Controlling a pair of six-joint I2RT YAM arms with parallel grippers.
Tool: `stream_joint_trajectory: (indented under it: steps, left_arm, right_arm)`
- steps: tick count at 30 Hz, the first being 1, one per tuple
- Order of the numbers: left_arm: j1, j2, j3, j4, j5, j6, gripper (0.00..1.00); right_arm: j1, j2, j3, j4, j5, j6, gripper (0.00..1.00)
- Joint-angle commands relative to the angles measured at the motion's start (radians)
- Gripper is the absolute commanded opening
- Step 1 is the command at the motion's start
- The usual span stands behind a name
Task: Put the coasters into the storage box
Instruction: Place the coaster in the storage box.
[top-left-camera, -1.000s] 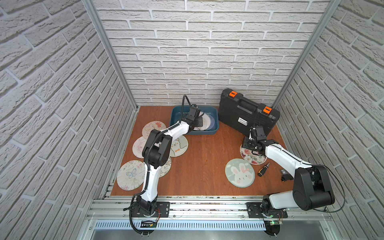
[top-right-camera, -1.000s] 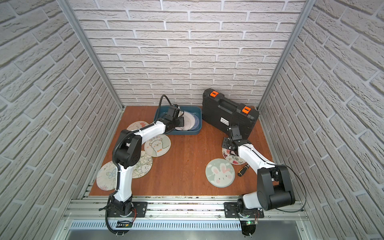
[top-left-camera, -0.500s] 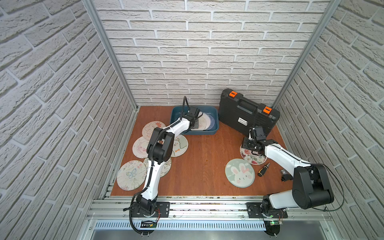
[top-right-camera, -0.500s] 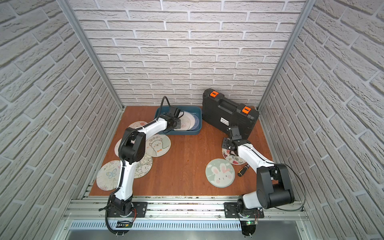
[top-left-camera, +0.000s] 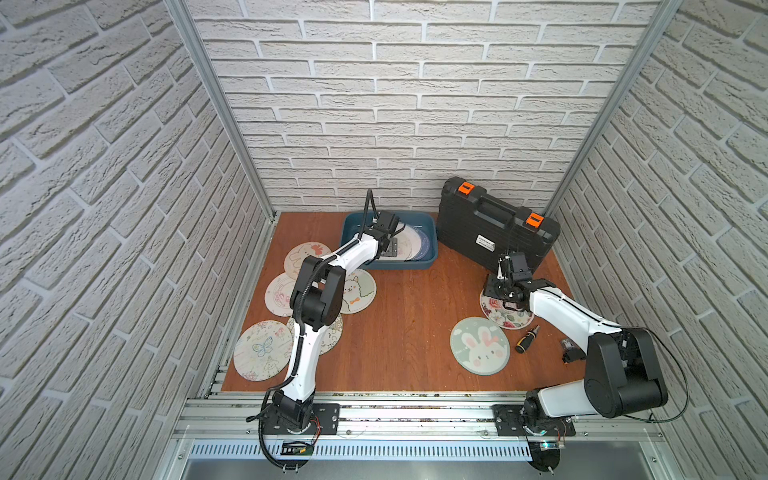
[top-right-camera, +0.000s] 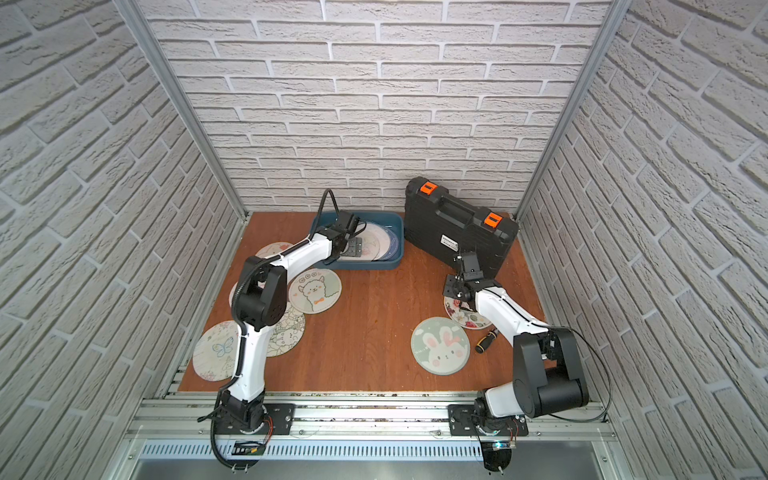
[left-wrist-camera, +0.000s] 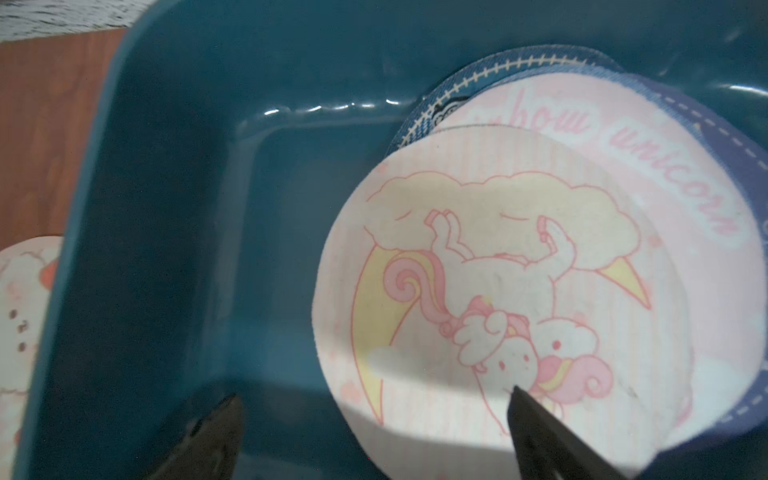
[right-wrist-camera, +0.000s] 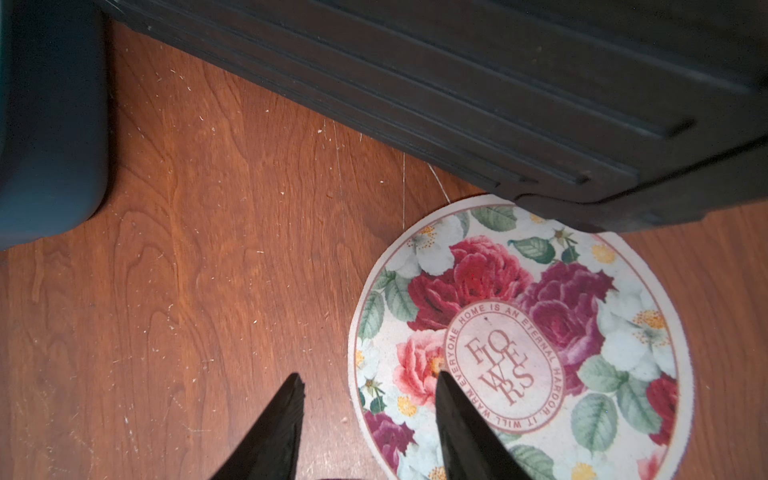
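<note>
— Where's the left gripper (left-wrist-camera: 374, 395)?
— Over the storage box (top-left-camera: 405, 265), at the back of the table (top-left-camera: 407, 324). Its jaws stand wide apart with nothing between them.
— And the coasters (top-left-camera: 409, 245) inside?
— At least 3, overlapping toward the box's end nearest the black case (top-left-camera: 494, 232). The unicorn coaster (left-wrist-camera: 498, 291) lies flat on top. Under it are a pink lettered coaster (left-wrist-camera: 685, 187) and a blue stitched coaster (left-wrist-camera: 498, 66).
— The right gripper (right-wrist-camera: 369, 378)?
— Low over the flower coaster (right-wrist-camera: 582, 311), jaws parted, clamping nothing. 1 tip sits over the print, the other over bare wood. Whether either tip touches, I cannot tell.
— Where's that coaster?
— On the table, its edge right at the case's corner. Just beside it, nearer the front, lies the rabbit coaster (top-left-camera: 480, 345), with a small screwdriver (top-left-camera: 527, 338) near both.
— The rest?
— 5 lie in a loose overlapping cluster on the left side. Among them are the alpaca coaster (top-right-camera: 314, 291) and the butterfly coaster (top-left-camera: 259, 351). The left arm (top-left-camera: 316, 291) partly hides the cluster.
</note>
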Motion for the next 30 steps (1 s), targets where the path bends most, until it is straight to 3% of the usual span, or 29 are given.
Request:
stream_joint_trajectory:
  steps: [1,9,19,30]
  left_arm:
    - [-0.036,-0.107,-0.033,0.034,-0.052,0.042,0.98]
    - [-0.144,-0.228,-0.157,0.081,-0.04,0.075,0.98]
    - [-0.291,-0.319,-0.387,0.199,0.157,-0.024,0.98]
    - [-0.441,-0.28,-0.456,0.211,0.318,-0.011,0.98]
  right_arm:
    - [-0.001,-0.021,-0.019,0.007,-0.004,-0.006,0.52]
    - [-0.001,-0.042,-0.037,-0.018,-0.018,-0.005,0.53]
    - [-0.001,-0.128,-0.106,-0.093,-0.032,0.027,0.53]
    - [-0.027,-0.24,-0.163,-0.229,-0.025,0.076,0.53]
